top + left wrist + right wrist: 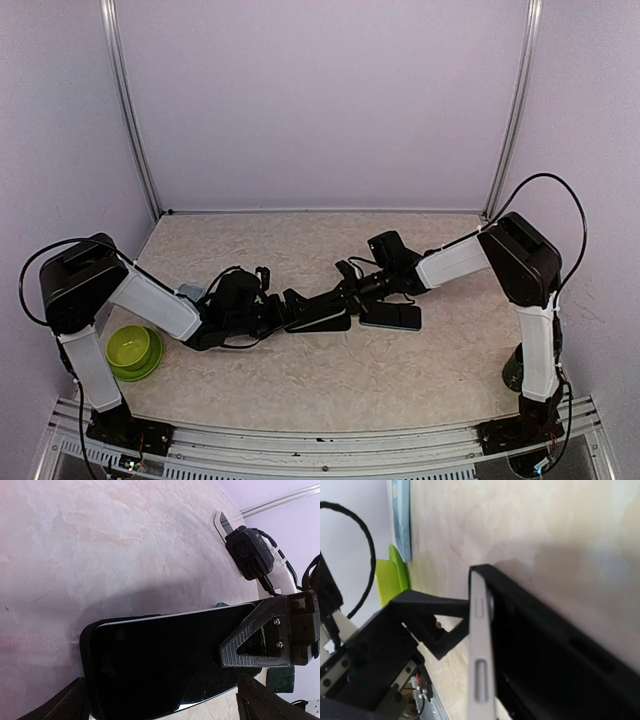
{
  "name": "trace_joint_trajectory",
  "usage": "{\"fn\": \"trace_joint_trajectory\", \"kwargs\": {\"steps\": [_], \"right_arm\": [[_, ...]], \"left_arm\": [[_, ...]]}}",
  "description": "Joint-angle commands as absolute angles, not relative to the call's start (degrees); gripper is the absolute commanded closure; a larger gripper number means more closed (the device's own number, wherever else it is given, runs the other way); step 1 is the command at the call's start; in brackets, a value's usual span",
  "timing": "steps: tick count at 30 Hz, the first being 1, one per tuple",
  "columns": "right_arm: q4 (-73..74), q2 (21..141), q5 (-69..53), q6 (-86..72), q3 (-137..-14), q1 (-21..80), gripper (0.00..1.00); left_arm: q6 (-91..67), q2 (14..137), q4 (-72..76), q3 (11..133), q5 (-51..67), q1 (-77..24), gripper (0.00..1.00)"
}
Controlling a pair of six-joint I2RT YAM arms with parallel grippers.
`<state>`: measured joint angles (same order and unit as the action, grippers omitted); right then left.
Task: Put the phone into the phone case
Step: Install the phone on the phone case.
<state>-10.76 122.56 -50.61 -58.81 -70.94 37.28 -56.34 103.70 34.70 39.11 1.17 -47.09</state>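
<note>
I am pinching the phone [165, 655] in my closed right gripper [349, 292] at centre frame. It is lying screen-up in the phone case [86, 650], long axis running left-right. My left gripper [310, 312] is gaping wide around them, gripping nothing.

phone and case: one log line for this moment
phone partly in case, side edge raised | left jaws open astride phone | right jaws shut, pressing on phone | seating not done

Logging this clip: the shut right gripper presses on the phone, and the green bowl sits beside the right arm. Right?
Not quite: the top external view shows the green bowl beside the left arm, not the right. The rest holds.
</note>
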Motion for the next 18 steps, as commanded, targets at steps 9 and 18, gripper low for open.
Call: {"fn": "trace_joint_trajectory", "kwargs": {"steps": [9,18], "right_arm": [[-14.95,125.53,-51.33,-60.99,-70.29,39.91,1.00],[-18.00,123.59,-52.77,-60.56,-68.82,39.15,1.00]], "left_arm": [[-55.82,104.06,36.58,39.63,4.22,-47.99,0.01],[-55.24,102.55,34.86,38.92,2.84,-47.57,0.01]]}}
